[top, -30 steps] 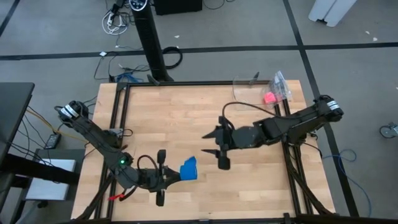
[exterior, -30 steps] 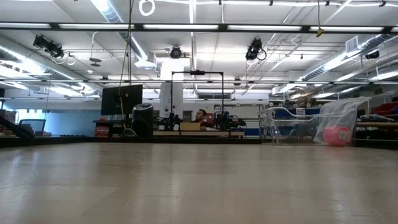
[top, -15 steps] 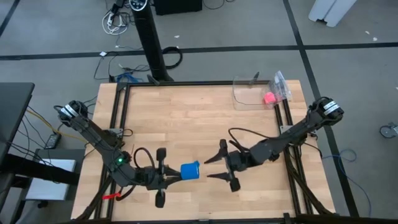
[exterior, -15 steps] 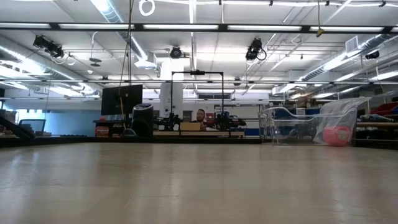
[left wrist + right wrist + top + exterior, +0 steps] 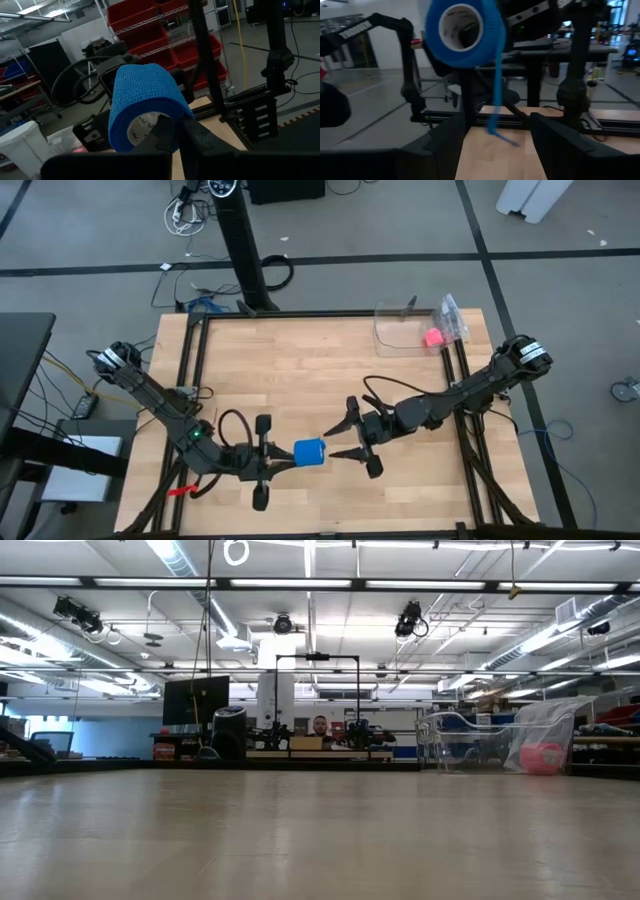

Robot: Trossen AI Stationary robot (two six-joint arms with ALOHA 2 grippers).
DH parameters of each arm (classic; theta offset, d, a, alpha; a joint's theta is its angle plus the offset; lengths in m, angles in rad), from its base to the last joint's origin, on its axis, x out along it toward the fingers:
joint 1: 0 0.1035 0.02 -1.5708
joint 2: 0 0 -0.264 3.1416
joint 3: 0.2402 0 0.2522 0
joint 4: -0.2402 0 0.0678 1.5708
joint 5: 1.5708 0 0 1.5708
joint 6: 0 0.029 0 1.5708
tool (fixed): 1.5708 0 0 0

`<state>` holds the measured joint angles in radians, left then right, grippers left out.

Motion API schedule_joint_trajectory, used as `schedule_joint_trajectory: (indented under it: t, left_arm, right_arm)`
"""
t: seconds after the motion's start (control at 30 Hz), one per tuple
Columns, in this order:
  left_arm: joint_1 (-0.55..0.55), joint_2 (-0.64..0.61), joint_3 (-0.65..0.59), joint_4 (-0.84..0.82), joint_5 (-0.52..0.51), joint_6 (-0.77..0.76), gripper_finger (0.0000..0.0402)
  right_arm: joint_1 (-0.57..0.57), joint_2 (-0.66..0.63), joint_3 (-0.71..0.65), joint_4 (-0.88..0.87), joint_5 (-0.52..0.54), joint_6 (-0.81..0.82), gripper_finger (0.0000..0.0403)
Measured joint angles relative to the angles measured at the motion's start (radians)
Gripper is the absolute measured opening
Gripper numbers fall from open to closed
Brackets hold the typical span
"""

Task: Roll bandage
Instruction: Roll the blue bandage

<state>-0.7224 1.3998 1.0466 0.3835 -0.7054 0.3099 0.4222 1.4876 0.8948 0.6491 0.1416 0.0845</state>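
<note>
Blue, the bandage (image 5: 309, 451) is a coil held above the table (image 5: 300, 370) near its front edge, pinched in the left gripper (image 5: 278, 462). The right gripper (image 5: 338, 442) hovers just beside the coil, fingers spread wide, empty.

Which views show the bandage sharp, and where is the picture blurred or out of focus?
Left wrist view: the bandage is sharp, the room behind softer. Right wrist view: bandage and its hanging tail are blurred; the right gripper's own fingers are dark and soft. High view: evenly lit. Low view: only bare table, no bandage.
</note>
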Motion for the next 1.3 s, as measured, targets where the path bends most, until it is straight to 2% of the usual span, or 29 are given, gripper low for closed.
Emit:
schedule_joint_trajectory:
  t: [0.4,0.7,0.87,0.93,1.07,1.13,1.3]
  left_arm:
    - [0.049,0.0,0.0,0.035,0.034,0.0,0.0017]
    - [0.09,0.0,0.0,0.063,0.091,0.0,0.0017]
    - [0.094,0.0,0.0,0.059,0.091,0.0,0.0017]
    - [0.095,0.0,0.0,0.055,0.091,0.0,0.0017]
    - [0.094,0.0,0.0,0.05,0.066,0.004,0.0017]
    - [0.094,0.0,0.0,0.047,0.015,0.038,0.0017]
    - [0.097,0.001,-0.003,0.032,-0.119,0.116,0.0017]
  right_arm:
    - [0.002,0.0,0.0,0.0,-0.016,0.0,0.0223]
    - [-0.001,0.059,0.01,0.036,-0.015,-0.011,0.0194]
    - [-0.001,0.066,0.025,0.048,0.009,-0.018,0.014]
    - [0.006,0.066,0.025,0.065,0.046,-0.04,0.0102]
    - [0.01,0.064,0.025,0.067,0.049,-0.057,0.0021]
    - [0.017,0.064,0.024,0.052,0.049,-0.053,0.0008]
    - [0.054,0.064,0.024,0.035,0.059,-0.017,0.0007]
